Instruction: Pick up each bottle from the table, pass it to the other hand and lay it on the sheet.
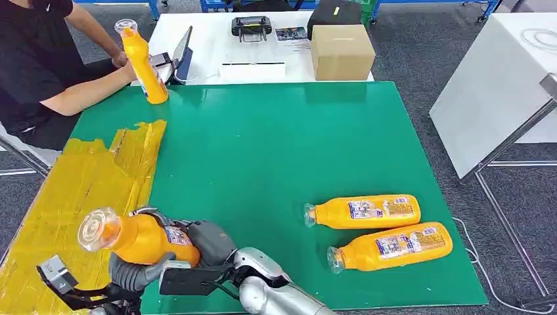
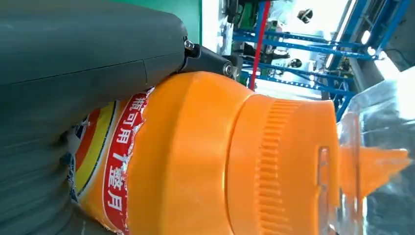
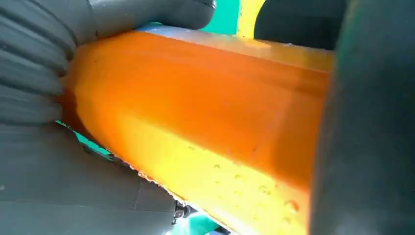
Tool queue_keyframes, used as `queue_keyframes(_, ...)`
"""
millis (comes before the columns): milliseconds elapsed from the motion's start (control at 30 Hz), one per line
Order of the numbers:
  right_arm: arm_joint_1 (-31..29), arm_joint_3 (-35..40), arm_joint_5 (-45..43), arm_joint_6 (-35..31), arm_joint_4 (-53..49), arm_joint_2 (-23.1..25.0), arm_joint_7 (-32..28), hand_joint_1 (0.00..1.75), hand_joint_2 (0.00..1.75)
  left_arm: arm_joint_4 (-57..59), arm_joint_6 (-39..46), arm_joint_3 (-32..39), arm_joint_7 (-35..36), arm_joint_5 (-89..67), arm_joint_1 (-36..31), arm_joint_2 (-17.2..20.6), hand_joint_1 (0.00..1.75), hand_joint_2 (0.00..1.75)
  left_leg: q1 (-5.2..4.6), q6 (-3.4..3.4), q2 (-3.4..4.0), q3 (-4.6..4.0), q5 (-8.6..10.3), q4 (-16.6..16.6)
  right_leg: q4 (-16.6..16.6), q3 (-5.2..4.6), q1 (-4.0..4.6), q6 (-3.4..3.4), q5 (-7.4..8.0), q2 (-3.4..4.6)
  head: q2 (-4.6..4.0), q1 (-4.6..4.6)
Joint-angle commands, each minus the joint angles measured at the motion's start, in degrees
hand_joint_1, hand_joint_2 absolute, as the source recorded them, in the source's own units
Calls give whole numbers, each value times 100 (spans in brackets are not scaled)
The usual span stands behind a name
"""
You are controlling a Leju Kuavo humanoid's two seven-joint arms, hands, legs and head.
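At the far left of the head view, the yellow sheet (image 1: 85, 184) covers the left side of the green table (image 1: 276, 144). Behind it a seated person (image 1: 39, 59) holds an orange bottle (image 1: 143, 62) upright on the table's far left corner, probably to feed it into the work.

Low on the left, the held orange bottle (image 1: 138, 237) is in mid-handover, tilted, its clear cap (image 1: 98, 228) pointing left and up over the sheet's near part. The left hand (image 1: 134, 270) cups it from below. The left wrist view shows a grey thumb pressed along the label, just behind the bottle's shoulder, with the ribbed neck and cap left free beyond it. The right hand (image 1: 207, 241) wraps the bottle's base end, and the right wrist view shows grey fingers (image 3: 147, 12) curled over the orange body with the palm cover under it. Both hands therefore appear to clasp the bottle at once, one near each end, which suits a pass: the giver need not let go until the receiver is secure. The bottle is clear of the table and not yet laid down.

To the right, two more orange bottles lie on their sides on the bare green, the farther bottle (image 1: 364, 211) and the nearer bottle (image 1: 394, 246). They lie close together, caps to the left, awaiting their turn.
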Motion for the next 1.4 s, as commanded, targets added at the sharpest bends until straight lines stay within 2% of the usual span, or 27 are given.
queue_keyframes(33, 274, -507, 210, -302, -182, -386, -59, 175, 175, -127, 115, -297, 82, -286, -276, 130, 175, 175, 6, 0, -25, 11, 0, -5, -13, 22, 6, -1, -4, -24, 0, -2)
queue_keyframes(67, 299, -597, 299, -407, -267, -436, -65, 175, 175, -180, 150, -305, 74, -333, -271, 146, 175, 175, 4, 0, -19, 5, 1, -4, -9, 12, 4, -1, -2, -18, 0, -2)
queue_keyframes(100, 340, -701, 468, -574, -389, -486, -58, 45, 175, -247, 238, -302, 22, -469, -254, 159, 175, 175, 9, 1, -32, 12, -1, -3, -14, 28, 9, -2, -6, -30, 0, -2)
queue_keyframes(133, 466, -919, 553, -686, -654, -543, -102, 0, 175, -321, 380, -289, -59, -708, -237, 184, 175, 175, 12, 0, -34, 18, -3, -4, -19, 35, 13, -3, -7, -31, 0, -2)
queue_keyframes(167, 456, -959, 682, -675, -814, -647, -63, 0, 175, -340, 529, -283, -136, -987, -249, 235, 175, 175, 5, 1, -23, 5, 1, -3, -10, 16, 5, -1, -3, -22, 0, -2)
queue_keyframes(200, 502, -1097, 668, -648, -1006, -734, -53, 0, 0, -281, 701, -254, -217, -1258, -306, 254, 175, 175, 7, 1, -25, 7, 0, -3, -13, 20, 7, -1, -4, -23, 0, -4)
queue_keyframes(233, 545, -1255, 766, -598, -1272, -902, 45, 0, 0, -209, 1716, -210, -431, -2706, -445, 334, 175, 175, 7, 1, -28, 6, 0, -2, -12, 20, 8, -1, -4, -26, 0, -2)
queue_keyframes(300, 727, -1488, 823, -510, -1834, -1181, 15, 0, 0, 83, 3120, -155, -320, -4495, -654, 421, 175, 175, 12, 2, -40, 12, 0, -2, -17, 34, 12, -3, -5, -37, 0, -2)
queue_keyframes(333, 861, -1570, 850, -405, -2315, -1493, -6, 0, 0, 393, 4025, -81, 105, -5815, -771, 550, 175, 175, 3, 1, -36, 0, 7, -5, -10, 15, 3, -1, -2, -34, 0, -2)
queue_keyframes(367, 975, -1657, 868, -361, -2658, -1715, -17, 0, 0, 669, 4383, 28, 388, -6288, -848, 654, 175, 175, 0, 1, -37, 0, 9, -7, -11, 11, 0, 0, -1, -36, 0, -2)
queue_keyframes(400, 1189, -1809, 842, -278, -3043, -1921, -45, 0, 175, 966, 4751, 190, 528, -6658, -904, 700, 175, 175, 11, 1, -53, 11, 8, -7, -22, 34, 11, -3, -1, -50, 0, -2)
queue_keyframes(567, 1286, -1839, 856, -213, -3126, -1913, -52, 0, 175, 1015, 4829, 218, 451, -6606, -884, 689, 175, 175, 10, 0, -39, 25, -3, -9, -26, 50, 10, -4, -5, -33, 0, -4)
queue_keyframes(700, 1259, -1810, 883, -211, -3070, -1866, -47, 0, 175, 958, 4837, 186, 449, -6617, -868, 666, 175, 175, 3, 0, -16, 9, -3, -2, -11, 23, 3, -1, -4, -17, 0, -2)
queue_keyframes(733, 1313, -1813, 903, -369, -3206, -1989, -157, 0, 175, 1065, 5421, 290, 1139, -7972, -799, 743, 175, 175, 3, 0, -10, 12, -6, -2, -11, 23, 3, -2, -3, -7, 0, -7)
queue_keyframes(833, 1609, -1969, 610, -277, -3992, -2562, -524, 0, 175, 1853, 5700, 554, 1414, -8626, -782, 1075, 175, 175, -4, 1, -14, 11, 0, -9, -12, 18, -4, 0, -3, -14, 0, -2)
queue_keyframes(867, 1634, -2049, 461, -167, -4115, -2709, -616, 0, 0, 2200, 5730, 608, 1417, -8734, -853, 1159, 175, 175, -1, 1, -15, 18, -1, -12, -18, 28, -1, -1, -3, -14, 0, -4)
queue_keyframes(1033, 1733, -2336, 211, 516, -4235, -3377, -795, 0, 0, 3776, 5448, 686, 1038, -8582, -1330, 1393, 175, 175, -4, 2, -21, 14, 4, -14, -17, 24, -4, 0, 0, -19, 0, -2)
queue_keyframes(1067, 1739, -2337, 289, 564, -4236, -3519, -784, 0, 175, 3976, 5352, 645, 971, -8563, -1404, 1419, 175, 175, -1, 2, -27, 18, 4, -15, -22, 31, -1, -1, 0, -25, 0, -4)
queue_keyframes(1200, 1602, -2568, -113, 1106, -4309, -4117, -924, 0, 175, 5164, 4569, -43, 790, -8825, -1673, 2028, 175, 175, 0, 3, -29, 19, 2, -10, -21, 35, -1, 0, -2, -29, 0, -4)
queue_keyframes(1267, 1594, -2716, -179, 1255, -4388, -4285, -975, 0, 175, 5546, 4377, -210, 736, -8779, -1721, 2219, 175, 175, -15, 4, -25, 17, 5, -10, -7, 28, -19, 1, -3, -25, 0, -7)
queue_keyframes(1300, 1561, -2780, -270, 1384, -4427, -4400, -990, 0, 175, 5630, 4431, -266, 615, -8718, -1718, 2299, 0, 175, -19, 4, -34, 36, 6, -15, -14, 52, -22, 1, -2, -33, 0, -11)
queue_keyframes(1333, 1529, -2840, -338, 1466, -4460, -4486, -993, 0, 175, 5738, 4389, -241, 558, -8592, -1774, 2293, 0, 175, -25, 6, -33, 52, 2, -15, -9, 65, -28, 4, -4, -37, 0, -4)
queue_keyframes(1367, 1576, -2931, -383, 1515, -4519, -4552, -993, 0, 175, 5765, 4354, -292, 523, -8569, -1793, 2319, 0, 0, -21, 4, -23, 64, 2, -18, -13, 77, -23, 1, 1, -30, 0, -4)
queue_keyframes(1400, 1674, -3054, -452, 1602, -4620, -4691, -983, 0, 175, 5668, 4351, -338, 398, -8420, -1737, 2383, 0, 0, -33, 16, -36, 83, -12, -16, -4, 114, -29, 18, -14, -34, 0, -9)
